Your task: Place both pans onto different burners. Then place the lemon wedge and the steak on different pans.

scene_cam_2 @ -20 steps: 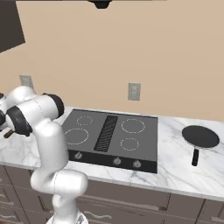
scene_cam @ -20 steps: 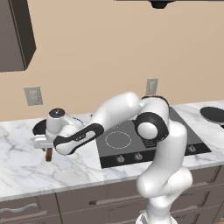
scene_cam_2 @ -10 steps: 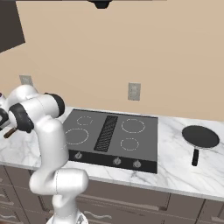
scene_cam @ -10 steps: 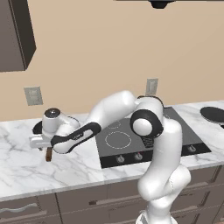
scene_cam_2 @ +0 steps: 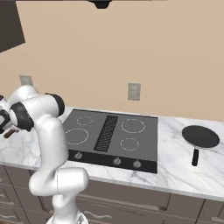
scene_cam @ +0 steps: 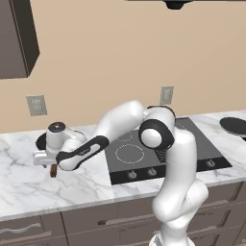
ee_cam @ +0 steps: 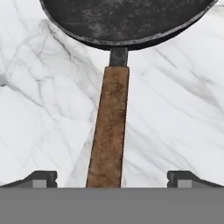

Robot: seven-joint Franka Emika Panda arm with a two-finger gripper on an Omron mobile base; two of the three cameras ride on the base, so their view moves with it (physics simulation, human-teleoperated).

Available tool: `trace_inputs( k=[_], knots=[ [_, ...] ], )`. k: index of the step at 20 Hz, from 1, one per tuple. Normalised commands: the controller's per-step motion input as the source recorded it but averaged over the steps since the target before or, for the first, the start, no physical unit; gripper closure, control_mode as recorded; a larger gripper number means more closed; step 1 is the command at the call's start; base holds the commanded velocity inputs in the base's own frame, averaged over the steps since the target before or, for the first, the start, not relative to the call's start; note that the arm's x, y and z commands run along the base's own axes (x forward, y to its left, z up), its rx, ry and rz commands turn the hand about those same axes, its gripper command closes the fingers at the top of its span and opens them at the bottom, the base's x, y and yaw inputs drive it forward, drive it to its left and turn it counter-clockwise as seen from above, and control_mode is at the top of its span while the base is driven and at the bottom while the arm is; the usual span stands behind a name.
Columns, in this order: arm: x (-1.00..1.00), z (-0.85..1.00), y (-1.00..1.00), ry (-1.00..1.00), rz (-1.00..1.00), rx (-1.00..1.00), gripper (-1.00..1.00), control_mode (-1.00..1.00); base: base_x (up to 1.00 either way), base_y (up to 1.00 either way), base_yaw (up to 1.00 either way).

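Toward the counter's (scene_cam: 29,187) left end: wooden-handled pan (ee_cam: 127,19) (brown handle (ee_cam: 108,131) pointing at the front edge), gripper (ee_cam: 112,178) poised over the handle, jaws spread wide either side, gripping nothing. Centre: cooktop (scene_cam_2: 140,140), ringed burners (scene_cam_2: 77,136) bare. Right end: all-dark pan (scene_cam_2: 200,136), handle frontward.
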Motion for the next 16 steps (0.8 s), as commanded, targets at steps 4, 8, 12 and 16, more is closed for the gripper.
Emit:
trace_inputs(
  k=[4, 8, 12, 16],
  knots=[
    [0.01, -0.26, 0.0, 0.0, 0.0, 0.0, -1.0, -1.0, 0.0, 0.0, 0.0],
    [0.02, -0.15, 0.0, 0.0, 0.0, 0.0, -1.0, -1.0, 0.0, 0.0, 0.0],
    [0.03, -0.01, 0.0, 0.01, 0.0, 0.0, -1.0, -1.0, 0.0, 0.0, 0.0],
    [0.0, 0.0, 0.02, 0.03, 0.0, 0.0, 1.0, -1.0, 0.0, 0.0, 0.0]
  ],
)
